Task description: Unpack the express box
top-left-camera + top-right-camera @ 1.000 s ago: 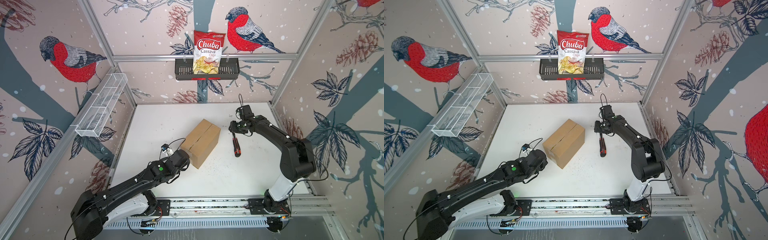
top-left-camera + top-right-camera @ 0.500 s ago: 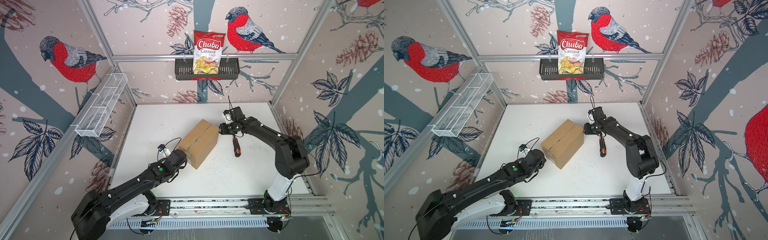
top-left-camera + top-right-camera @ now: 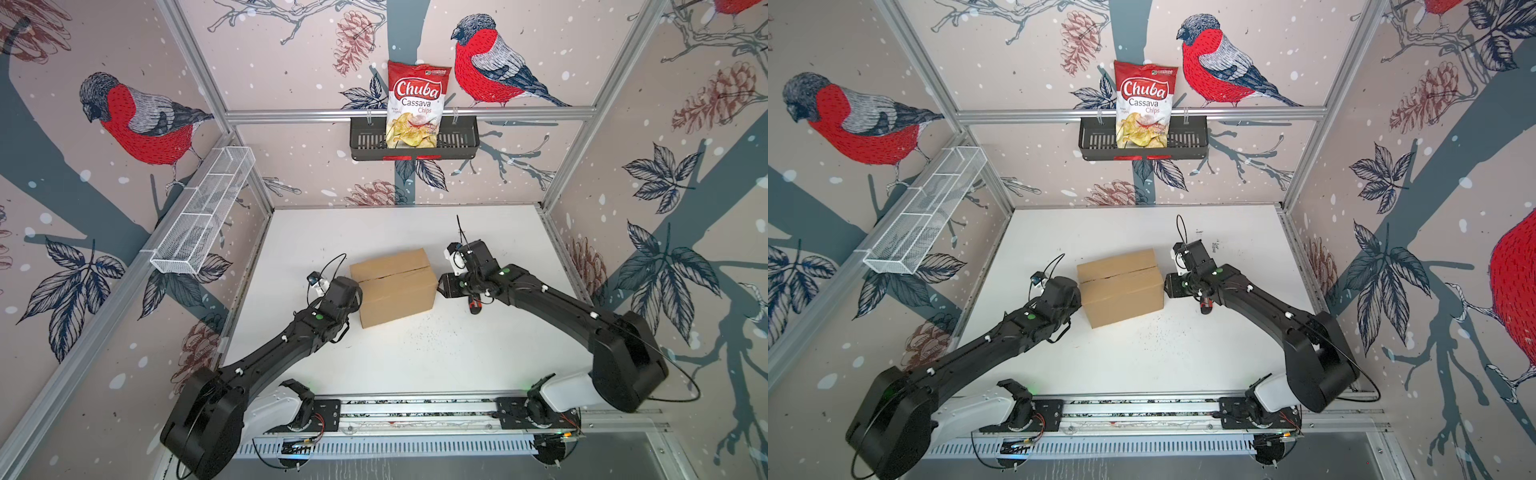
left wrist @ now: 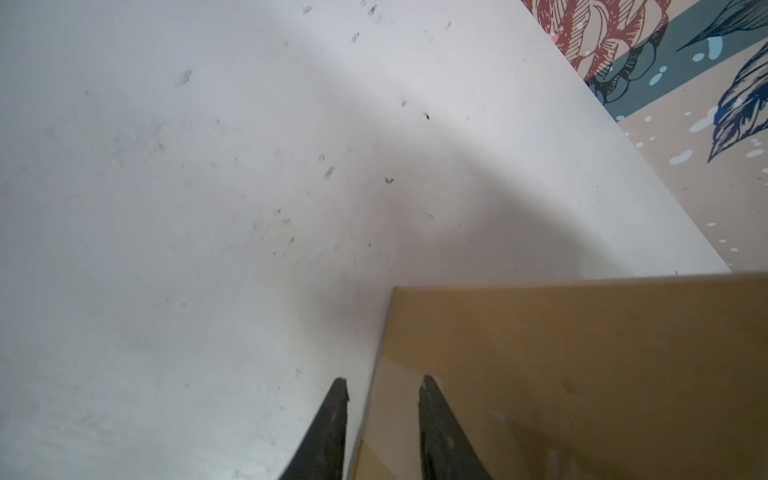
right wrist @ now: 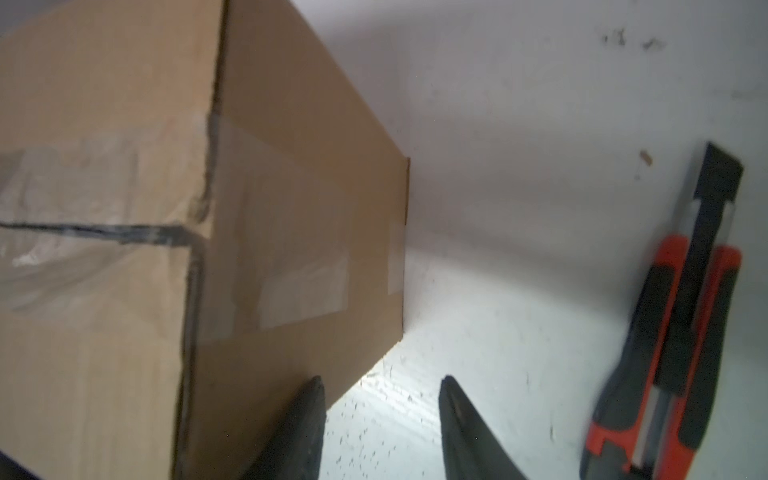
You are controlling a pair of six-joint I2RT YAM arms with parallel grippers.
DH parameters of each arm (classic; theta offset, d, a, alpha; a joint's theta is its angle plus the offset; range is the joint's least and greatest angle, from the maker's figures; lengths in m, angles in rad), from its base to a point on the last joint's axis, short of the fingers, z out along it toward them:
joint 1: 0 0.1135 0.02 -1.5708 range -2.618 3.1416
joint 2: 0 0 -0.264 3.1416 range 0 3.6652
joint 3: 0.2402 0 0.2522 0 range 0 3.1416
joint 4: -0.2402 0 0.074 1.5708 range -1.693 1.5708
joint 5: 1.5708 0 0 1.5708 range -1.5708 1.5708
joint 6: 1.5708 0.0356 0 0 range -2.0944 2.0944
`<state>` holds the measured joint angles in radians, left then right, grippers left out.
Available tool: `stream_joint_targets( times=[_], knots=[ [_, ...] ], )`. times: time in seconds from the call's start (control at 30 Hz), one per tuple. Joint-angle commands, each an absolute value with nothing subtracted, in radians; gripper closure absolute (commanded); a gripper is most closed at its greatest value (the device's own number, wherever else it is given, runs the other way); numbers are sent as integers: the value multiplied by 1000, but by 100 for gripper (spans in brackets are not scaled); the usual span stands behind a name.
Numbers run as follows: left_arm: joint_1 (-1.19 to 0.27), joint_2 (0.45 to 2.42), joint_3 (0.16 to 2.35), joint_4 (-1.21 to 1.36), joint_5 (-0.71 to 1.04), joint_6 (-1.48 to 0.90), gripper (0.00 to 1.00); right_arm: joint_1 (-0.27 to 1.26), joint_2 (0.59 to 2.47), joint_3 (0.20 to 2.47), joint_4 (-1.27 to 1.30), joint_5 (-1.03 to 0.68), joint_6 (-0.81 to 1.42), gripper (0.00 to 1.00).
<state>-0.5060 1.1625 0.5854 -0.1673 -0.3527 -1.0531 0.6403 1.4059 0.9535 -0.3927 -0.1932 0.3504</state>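
Note:
The express box [image 3: 390, 282] [image 3: 1121, 286] is a brown carton lying flat at mid-table, its long side running left to right and its flaps down. Clear tape and a dark centre seam show on the box [image 5: 104, 166] in the right wrist view. My left gripper [image 3: 358, 291] [image 3: 1079, 291] sits at its left end. There the left gripper [image 4: 384, 384] is open, one finger over the box [image 4: 582, 374], the other over the table. My right gripper [image 3: 441, 286] [image 3: 1168, 286] is at the right end. The right gripper [image 5: 382, 384] is open and holds nothing.
An orange-and-black utility knife [image 5: 673, 332] [image 3: 473, 305] lies on the table just right of the box, under my right arm. A chips bag [image 3: 417, 104] stands in a black basket [image 3: 457, 143] on the back wall. A white wire basket [image 3: 203, 216] hangs on the left wall.
The right gripper has moved left from beside the knife to the box's right end. The box has turned from a diagonal to lie crosswise. The left gripper has stayed at its left end.

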Motion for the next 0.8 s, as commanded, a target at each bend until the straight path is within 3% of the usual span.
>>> stream_joint_targets(
  times=[0.0,0.2,0.4,0.6,0.77],
  knots=[
    [-457,1221,634,-34,-247,-941,68,686,1322,902,-356,-290,428,58],
    [-327,1342,738,-57,-226,-859,63,684,1169,826,-465,-215,470,59],
    [-263,1394,875,-223,-212,-821,65,540,1137,839,-504,-177,429,59],
    [-285,1281,805,-277,-165,-845,68,443,1263,943,-428,-168,355,58],
    [-439,1120,783,-511,-324,-957,68,399,1486,1124,-410,-209,314,58]
  ],
)
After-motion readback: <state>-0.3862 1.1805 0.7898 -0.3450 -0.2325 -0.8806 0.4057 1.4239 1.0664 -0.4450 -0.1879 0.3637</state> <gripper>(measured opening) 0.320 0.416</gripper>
